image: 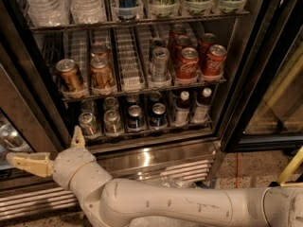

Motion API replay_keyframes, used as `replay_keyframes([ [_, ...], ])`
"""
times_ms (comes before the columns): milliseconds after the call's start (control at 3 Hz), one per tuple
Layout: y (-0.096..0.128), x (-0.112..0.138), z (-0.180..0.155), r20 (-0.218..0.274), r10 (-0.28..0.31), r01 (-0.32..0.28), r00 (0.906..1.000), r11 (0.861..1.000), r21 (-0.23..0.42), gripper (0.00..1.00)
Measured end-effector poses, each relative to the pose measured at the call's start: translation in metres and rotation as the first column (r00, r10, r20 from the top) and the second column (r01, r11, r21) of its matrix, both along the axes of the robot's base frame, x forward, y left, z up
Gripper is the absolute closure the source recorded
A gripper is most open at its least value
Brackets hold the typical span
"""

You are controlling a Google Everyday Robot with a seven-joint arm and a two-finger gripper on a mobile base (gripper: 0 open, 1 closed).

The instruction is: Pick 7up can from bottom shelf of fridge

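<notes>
The fridge [161, 156] stands with its glass door swung open, so every rack is reachable and no door-opening step is left. The robot's pale arm [180, 205] sweeps across the bottom of the view from the right and ends low on the left, in front of the stainless steel base. Above it, the bottom shelf [142, 132] is fully stocked. Its two left lanes hold silver-green cans, the next lanes hold dark blue Pepsi cans [135, 117], and small bottles [181, 109] stand on the right. The rack above, with bronze and red Coca-Cola cans [187, 63], plays no part in this job. The gripper [43, 144] sits below and to the left of the bottom shelf with its two fingers spread wide and nothing between them. One finger points left across the door frame. The other points up, its tip just left of the front of the leftmost lane. The 7up can [88, 124] nearest to it stands upright at the front of that lane, behind the clear lip, untouched. By my reading the approach is only partly done. The gripper has yet to rise to shelf height, turn to face the can, close around it and draw it out over the lip.
</notes>
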State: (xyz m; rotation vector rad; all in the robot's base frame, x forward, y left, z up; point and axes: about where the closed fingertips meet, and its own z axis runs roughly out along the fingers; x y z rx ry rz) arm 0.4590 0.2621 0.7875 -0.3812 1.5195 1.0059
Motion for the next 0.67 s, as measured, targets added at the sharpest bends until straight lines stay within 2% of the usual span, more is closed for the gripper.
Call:
replay_keyframes([
  [333,0.009,0.006,-0.012,0.01,-0.095,0.096,0.9954,0.994,-0.049,0.0],
  [667,-0.014,0.014,-0.036,-0.019,-0.216,0.212,0.9763,0.971,-0.113,0.0],
])
